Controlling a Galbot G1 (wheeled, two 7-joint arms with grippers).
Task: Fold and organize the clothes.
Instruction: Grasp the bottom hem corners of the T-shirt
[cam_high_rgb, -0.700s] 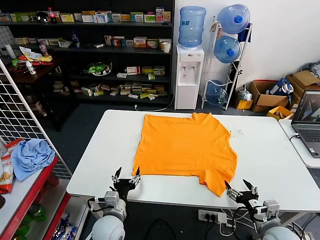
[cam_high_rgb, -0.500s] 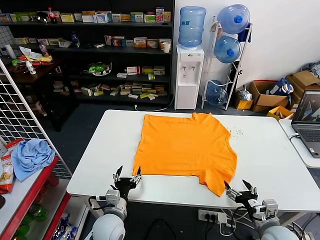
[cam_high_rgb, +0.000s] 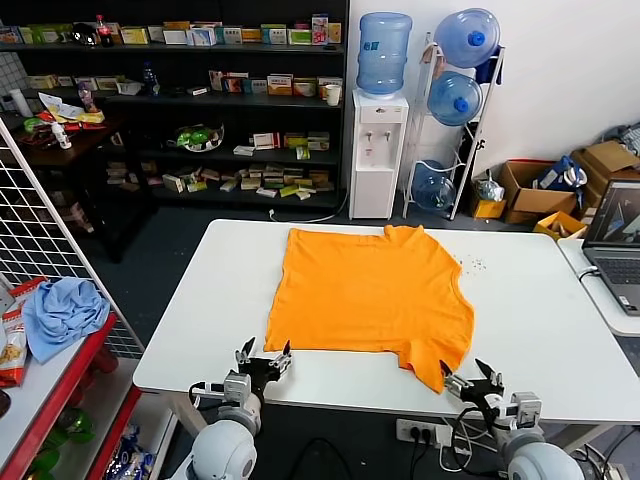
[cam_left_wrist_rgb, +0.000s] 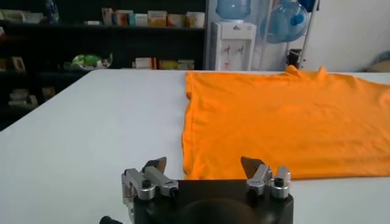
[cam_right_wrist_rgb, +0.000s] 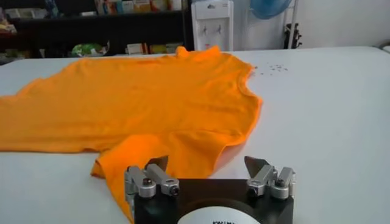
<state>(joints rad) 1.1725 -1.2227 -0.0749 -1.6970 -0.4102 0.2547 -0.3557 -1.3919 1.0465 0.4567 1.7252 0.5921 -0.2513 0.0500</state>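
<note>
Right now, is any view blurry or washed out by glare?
Head view: sharp, evenly lit, orange T-shirt clear. Left wrist view: left end effector crisp, back shelves soft. Right wrist view: right end effector crisp, background hazy; table bright, no glare.

A: Item one, the T-shirt (cam_high_rgb: 372, 297)?
B: Orange cloth, matt, soft knit look, faintly creased; plain on the side facing up.
A: The table (cam_high_rgb: 540, 310) under it?
B: White top, smooth, with a slight sheen in the wrist views.
A: The left gripper (cam_left_wrist_rgb: 206, 171)?
B: Black body, matt; bright metal knuckles with dark screws; dark pointed finger tips, spread apart.
A: The right gripper (cam_right_wrist_rgb: 207, 170)?
B: Same make: black casing, silvery metal fittings, tips parted.
A: Beside the table?
B: Blue cloth (cam_high_rgb: 62, 312), matt and crumpled, in front of a white wire grid panel (cam_high_rgb: 40, 225).
</note>
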